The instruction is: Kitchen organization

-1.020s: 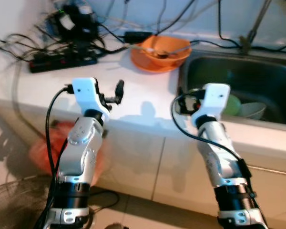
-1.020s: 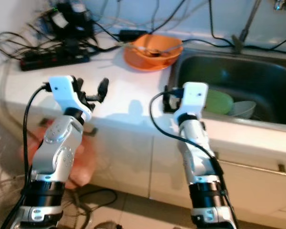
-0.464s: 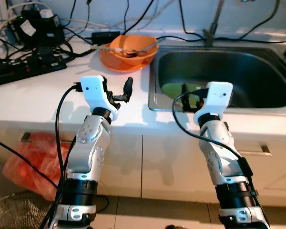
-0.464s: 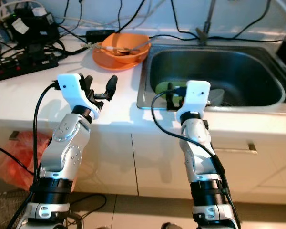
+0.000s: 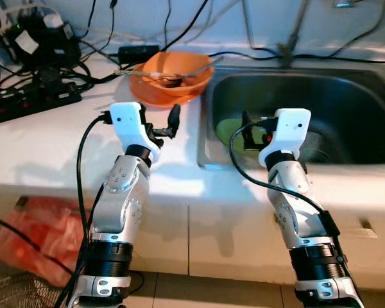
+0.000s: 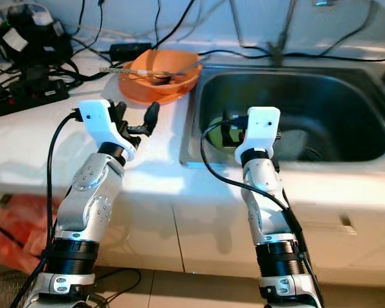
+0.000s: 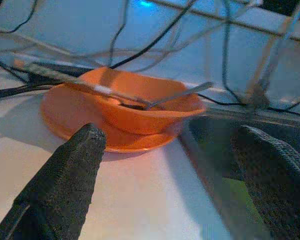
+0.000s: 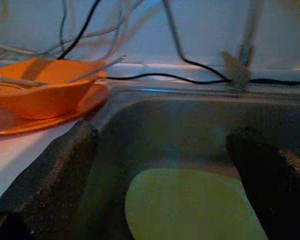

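Observation:
An orange bowl (image 5: 172, 74) stands on an orange plate (image 7: 65, 117) on the white counter (image 5: 58, 147), just left of the steel sink (image 5: 321, 96). A metal spoon (image 7: 177, 95) and a stick-like utensil (image 7: 65, 80) rest in the bowl. In the sink's near left corner lies a green plate (image 8: 190, 205). My left gripper (image 6: 136, 119) hovers open over the counter, short of the bowl and pointing at it. My right gripper (image 8: 160, 185) is open above the sink's front edge, facing the green plate.
A black power strip (image 5: 29, 102), a charger (image 5: 35, 42) and many cables crowd the counter's back left. The faucet (image 5: 289, 45) rises behind the sink. Cables run along the back wall. An orange-red bag (image 5: 38, 231) hangs from a cabinet handle below the counter.
The camera has swung right and closed in, so the sink now sits in front of me. Both arms keep their raised pose with fingers open; the bowl and plate have not moved.

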